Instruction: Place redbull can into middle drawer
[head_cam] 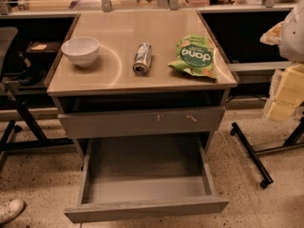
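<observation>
The redbull can (142, 58) lies on its side on the middle of the beige cabinet top (142, 27), its end facing me. The middle drawer (145, 177) is pulled wide open below, with a plain grey front panel and a bare grey floor. Nothing lies in it. My gripper is in the camera view at the right edge; the white rounded shape beside it is part of my arm.
A white bowl (80, 50) stands left of the can and a green snack bag (194, 57) lies to its right. The upper drawer front with orange scratches (142, 121) is shut. Black chair legs (19, 122) stand left, a wheeled stand (251, 156) right.
</observation>
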